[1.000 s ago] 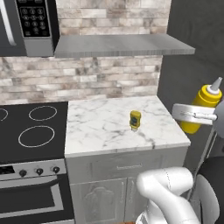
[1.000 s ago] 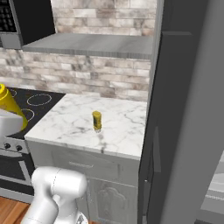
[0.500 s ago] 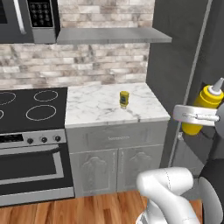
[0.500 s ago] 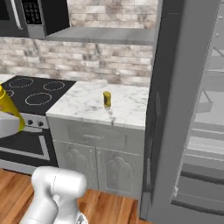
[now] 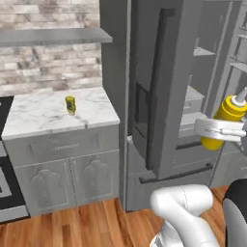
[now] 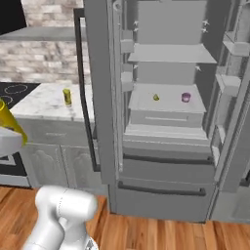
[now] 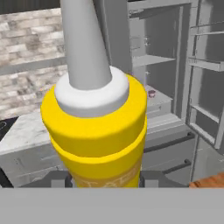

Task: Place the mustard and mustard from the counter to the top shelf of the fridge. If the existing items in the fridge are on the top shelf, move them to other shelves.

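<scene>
Clamping the tall mustard squeeze bottle (image 5: 225, 120) low on its body, the fingers (image 5: 218, 130) hold it tilted in open air before the fridge (image 6: 161, 122), clear of its door edge. Beyond the fingers, the top shelf (image 6: 171, 53) lies bare, while the pink cup (image 6: 185, 97) and yellow wedge (image 6: 156, 97) sit one shelf lower. Well to the fingers' left, the shorter mustard bottle (image 5: 70, 104) stands upright mid-bench (image 5: 43, 118).

A white marble counter with grey veins (image 5: 43, 116) carries a short dark-yellow bottle with a dark label (image 5: 70, 104), standing upright. Inside the open dark grey fridge (image 6: 100, 73), a lower pale grey shelf (image 6: 168, 103) bears a tiny yellow wedge (image 6: 156, 97) and a small magenta cup (image 6: 185, 97), well apart.
</scene>
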